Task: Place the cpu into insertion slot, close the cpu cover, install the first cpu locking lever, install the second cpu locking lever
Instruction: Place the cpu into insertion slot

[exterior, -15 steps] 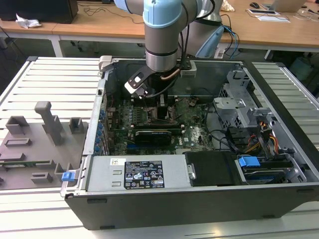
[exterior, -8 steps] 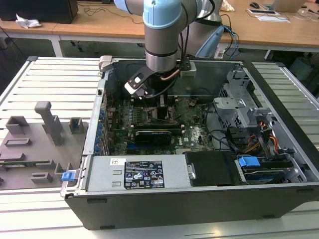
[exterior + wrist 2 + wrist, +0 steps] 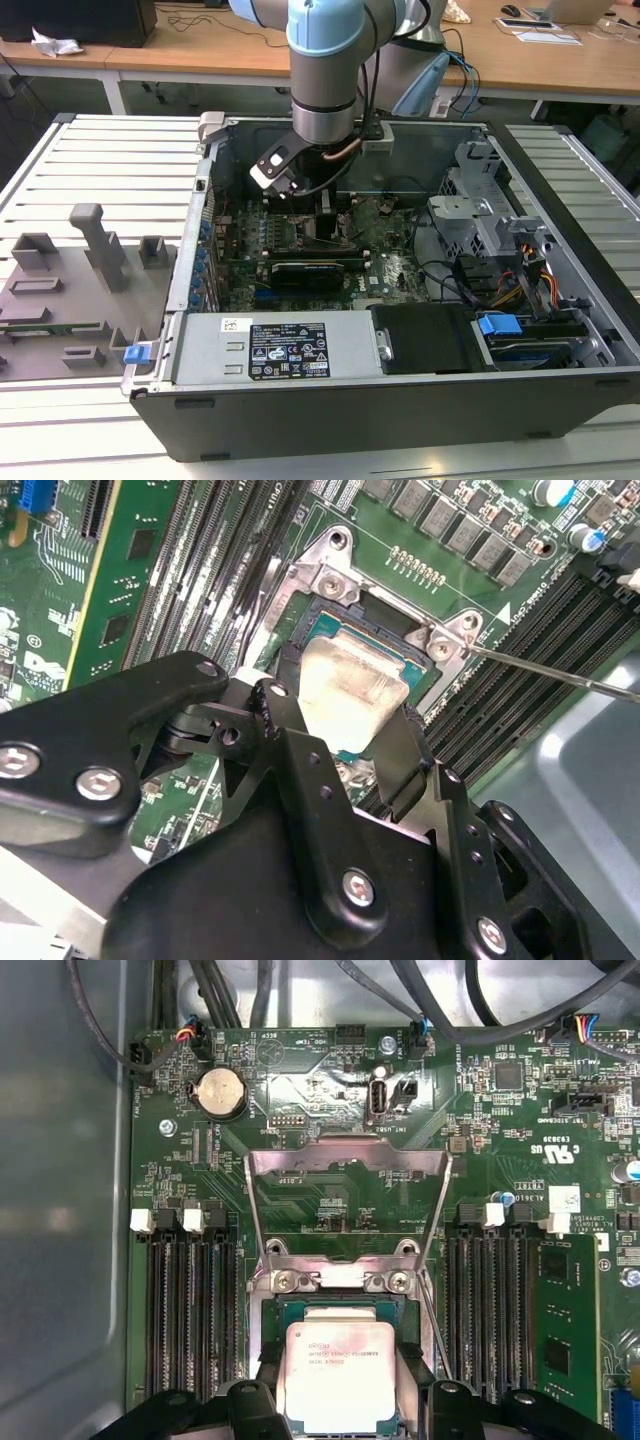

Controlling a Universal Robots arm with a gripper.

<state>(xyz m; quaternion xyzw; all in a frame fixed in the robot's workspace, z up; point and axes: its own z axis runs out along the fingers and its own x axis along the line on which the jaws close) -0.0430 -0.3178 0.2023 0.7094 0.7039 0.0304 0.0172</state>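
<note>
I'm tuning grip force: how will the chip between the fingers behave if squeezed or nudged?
The chip looks like a rigid, flat, metal-topped plate, so it probably won't flex. The gripper holds it by thin smooth edges, so it may slip or tilt. Flat and square, it shouldn't roll.

robot looks, fwiw: chunky pale-blue-and-silver cylindrical arm [image 3: 323, 70] | matte black angular gripper [image 3: 343, 718] | shiny silver screws [image 3: 360, 887] dotted all over gripper | brownish curved cable [image 3: 346, 150] near gripper
</note>
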